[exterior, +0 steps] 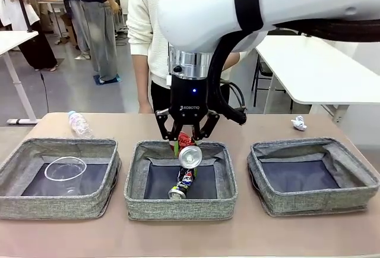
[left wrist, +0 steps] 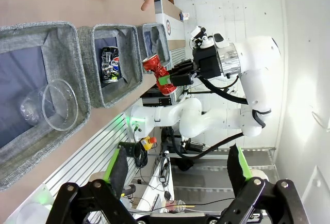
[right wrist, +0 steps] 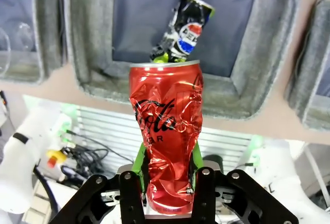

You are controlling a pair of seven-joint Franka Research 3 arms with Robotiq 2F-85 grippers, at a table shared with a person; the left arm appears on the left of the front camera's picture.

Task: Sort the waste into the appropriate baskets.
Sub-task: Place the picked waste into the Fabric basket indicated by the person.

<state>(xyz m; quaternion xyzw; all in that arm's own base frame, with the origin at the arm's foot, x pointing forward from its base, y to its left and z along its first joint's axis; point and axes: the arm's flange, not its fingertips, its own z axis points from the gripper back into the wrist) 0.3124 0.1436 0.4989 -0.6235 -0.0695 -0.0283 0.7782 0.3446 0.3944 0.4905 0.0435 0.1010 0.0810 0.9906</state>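
- Checking the right gripper (right wrist: 167, 175): what lies between the fingers?
- The crushed red can (right wrist: 166, 141). The two green pads press on opposite sides of its lower half. The jaws are closed to the width of the dented body. The upper half stands out past the fingertips.
- Condition of the can?
- The red wall is heavily creased and buckled, with black script lettering across the middle. The far rim is intact. In the front view the crushed red can (exterior: 189, 153) tilts below the right gripper (exterior: 185, 144), silver end toward the camera.
- Position?
- It hangs over the middle basket (exterior: 178, 207), near the far wall. The dark printed drink can (exterior: 182, 184) lies dented on its side on that basket's floor. The front view does not show whether the two cans touch. In the left wrist view the crushed red can (left wrist: 153, 65) sits above the basket's rim.
- Left gripper?
- The left gripper (left wrist: 178, 175) has its fingers spread wide, with nothing between them.
- Other items?
- The clear plastic cup (exterior: 65, 169) lies in the left basket (exterior: 53, 209). The right basket (exterior: 314, 203) sits beside the middle one. The clear plastic bottle (exterior: 79, 124) lies on the table (exterior: 237, 234) beyond the left basket. The crumpled white paper ball (exterior: 298, 123) lies beyond the right basket.
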